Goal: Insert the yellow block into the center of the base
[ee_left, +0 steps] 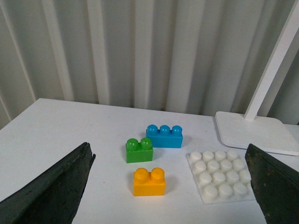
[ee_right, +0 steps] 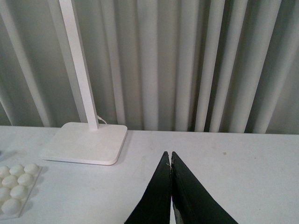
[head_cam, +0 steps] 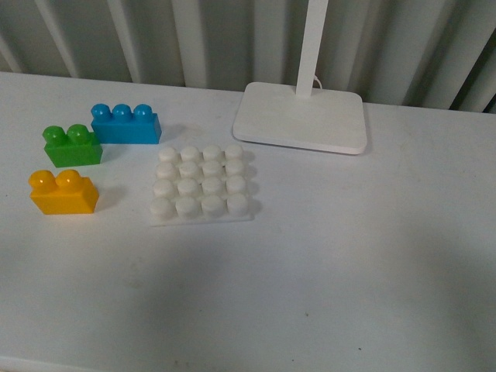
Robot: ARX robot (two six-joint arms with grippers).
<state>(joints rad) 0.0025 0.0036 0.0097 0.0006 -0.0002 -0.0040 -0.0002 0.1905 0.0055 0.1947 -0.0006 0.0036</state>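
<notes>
The yellow block [head_cam: 63, 192] [ee_left: 149, 182] stands on the white table, left of the base [head_cam: 200, 185] [ee_left: 223, 175], a square white plate with a grid of round studs. Neither arm shows in the front view. In the left wrist view my left gripper [ee_left: 169, 154] is open wide, its dark fingers [ee_left: 51, 191] at either edge of the picture, with the yellow block on the table between them and some way ahead. My right gripper [ee_right: 170, 156] is shut on nothing, its tips pressed together over bare table, right of the base [ee_right: 16, 185].
A green two-stud brick [head_cam: 72, 146] [ee_left: 139, 150] and a blue three-stud brick [head_cam: 125, 123] [ee_left: 164, 136] sit behind the yellow block. A white lamp foot [head_cam: 301, 117] [ee_left: 257, 131] [ee_right: 85, 142] with its upright post stands behind the base. A ribbed grey wall backs the table.
</notes>
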